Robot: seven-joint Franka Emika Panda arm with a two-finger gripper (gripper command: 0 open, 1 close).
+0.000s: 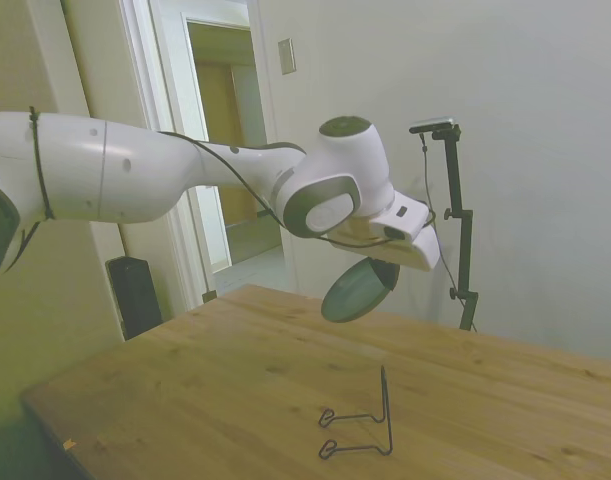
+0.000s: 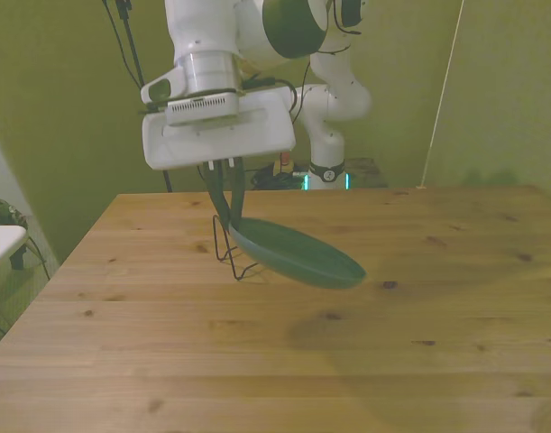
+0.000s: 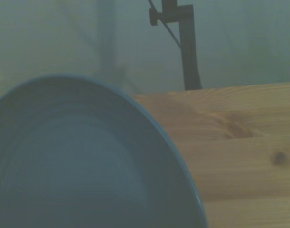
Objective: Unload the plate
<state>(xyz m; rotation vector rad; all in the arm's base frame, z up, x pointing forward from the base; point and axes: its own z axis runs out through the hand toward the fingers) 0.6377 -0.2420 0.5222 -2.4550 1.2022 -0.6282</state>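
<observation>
The tool (image 2: 228,194) grips the plate (image 2: 298,253) by its rim, holding it tilted in the air above the wooden tabletop (image 2: 437,343), clear of the black wire stand (image 1: 360,425) standing below.

There is one plate (image 1: 358,289) in the room, grey-green and round, and only one. One thin black wire stand (image 1: 360,425) sits on one wooden desk (image 1: 235,380), and one white robot arm (image 1: 165,170) with one hand (image 2: 228,185) reaches over it. Off past the desk's far side I count one doorway (image 1: 230,150) and one small dark box (image 1: 135,295) on the floor.
</observation>
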